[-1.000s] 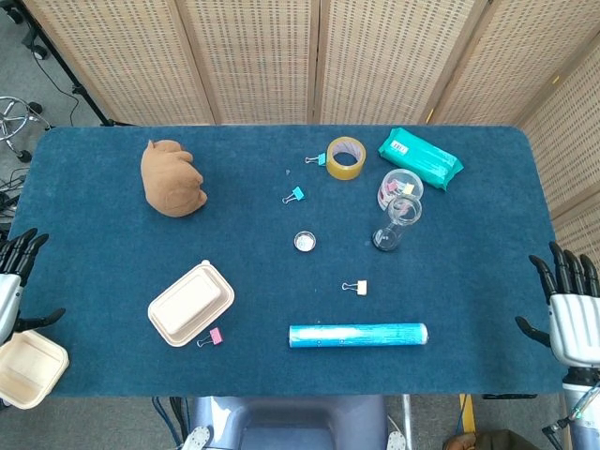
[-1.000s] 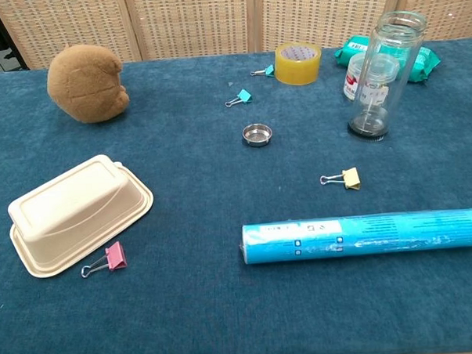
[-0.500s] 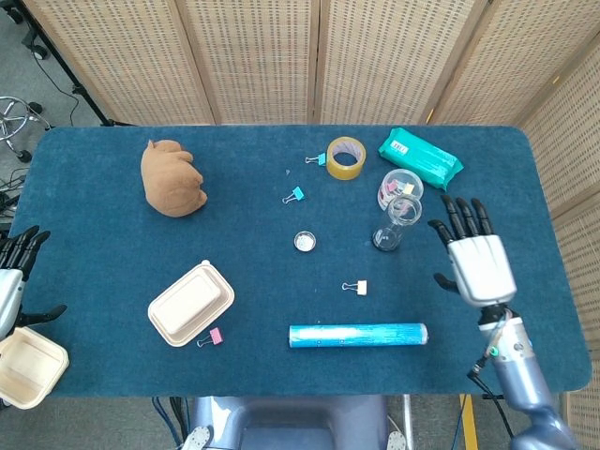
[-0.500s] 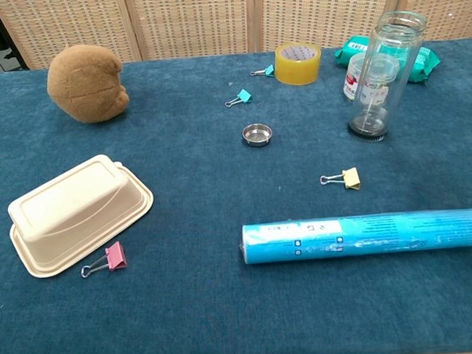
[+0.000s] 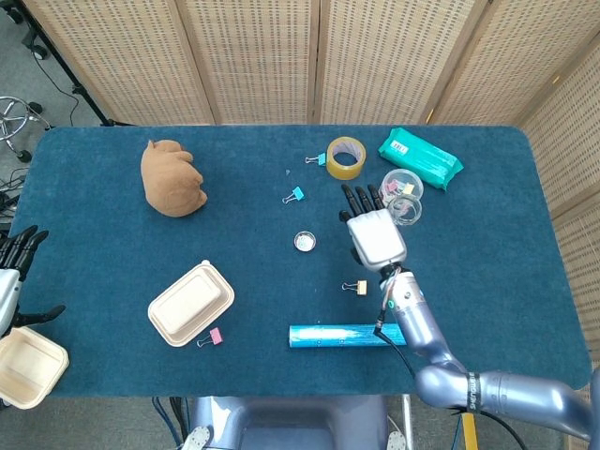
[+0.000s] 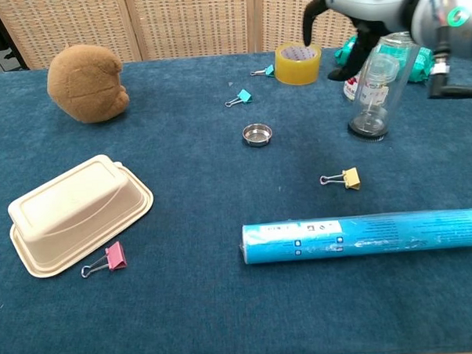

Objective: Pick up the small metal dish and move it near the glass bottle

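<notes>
The small metal dish sits on the blue cloth near the table's middle, untouched. The glass bottle stands upright to its right; in the head view only its rim shows beside my right hand. My right hand hovers high above the table between dish and bottle, fingers spread, holding nothing. My left hand hangs off the table's left edge, fingers apart and empty.
A yellow tape roll, green wipes pack, plastic jar and blue clips lie behind. A yellow clip and a blue tube lie in front. A plush toy and a clamshell box are on the left.
My right hand has swept from the table's right edge leftward over the bottle area, now entering the chest view. Left hand and all objects stayed put.
</notes>
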`<state>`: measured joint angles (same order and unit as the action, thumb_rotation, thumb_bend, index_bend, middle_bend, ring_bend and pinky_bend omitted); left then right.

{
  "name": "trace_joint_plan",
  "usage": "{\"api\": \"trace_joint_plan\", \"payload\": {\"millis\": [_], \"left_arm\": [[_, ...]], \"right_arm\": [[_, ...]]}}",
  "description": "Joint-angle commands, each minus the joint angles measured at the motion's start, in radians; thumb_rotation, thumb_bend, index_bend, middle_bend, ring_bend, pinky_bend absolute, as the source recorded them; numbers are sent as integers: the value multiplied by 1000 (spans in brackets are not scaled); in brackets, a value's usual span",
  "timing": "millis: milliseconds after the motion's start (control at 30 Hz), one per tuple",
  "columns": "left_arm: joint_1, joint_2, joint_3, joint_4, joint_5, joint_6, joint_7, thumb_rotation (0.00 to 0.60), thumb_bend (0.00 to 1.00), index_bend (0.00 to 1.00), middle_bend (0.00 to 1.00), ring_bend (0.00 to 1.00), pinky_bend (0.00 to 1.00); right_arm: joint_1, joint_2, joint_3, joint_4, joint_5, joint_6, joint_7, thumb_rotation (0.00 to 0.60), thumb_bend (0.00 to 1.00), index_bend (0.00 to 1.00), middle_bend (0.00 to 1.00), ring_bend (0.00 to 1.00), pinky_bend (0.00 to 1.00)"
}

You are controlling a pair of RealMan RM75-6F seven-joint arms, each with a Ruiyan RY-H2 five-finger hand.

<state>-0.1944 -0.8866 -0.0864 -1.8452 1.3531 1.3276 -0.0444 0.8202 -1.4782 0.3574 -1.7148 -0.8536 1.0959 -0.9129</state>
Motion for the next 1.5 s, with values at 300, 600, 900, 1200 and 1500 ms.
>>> {"api": "trace_joint_plan", "payload": {"millis": [300, 600, 900, 1200, 1500], "left_arm": [[6, 7, -8, 8, -13, 4, -30, 600, 0, 0, 0, 0, 0], [8, 17, -6, 14, -10, -7, -58, 600, 0, 0, 0, 0, 0], [-6, 14, -9, 16, -39, -41, -45, 600, 0, 0, 0, 0, 0], [-15, 12, -10, 16, -48, -60, -40, 600, 0, 0, 0, 0, 0], [-20, 14, -14, 20, -67, -75, -42, 600, 0, 0, 0, 0, 0]], "right_arm": [[164, -184, -27, 261, 144, -76, -56, 600, 338, 349, 0, 0, 0], [212, -303, -42, 441, 128, -147, 60, 600, 337, 455, 0, 0, 0], [262, -361, -21, 596, 113, -239, 172, 600, 345, 438, 0, 0, 0], [297, -419, 3, 737, 117, -316, 277, 600, 347, 440, 0, 0, 0], [326, -469, 22, 824, 118, -367, 358, 600, 355, 452, 0, 0, 0]]}}
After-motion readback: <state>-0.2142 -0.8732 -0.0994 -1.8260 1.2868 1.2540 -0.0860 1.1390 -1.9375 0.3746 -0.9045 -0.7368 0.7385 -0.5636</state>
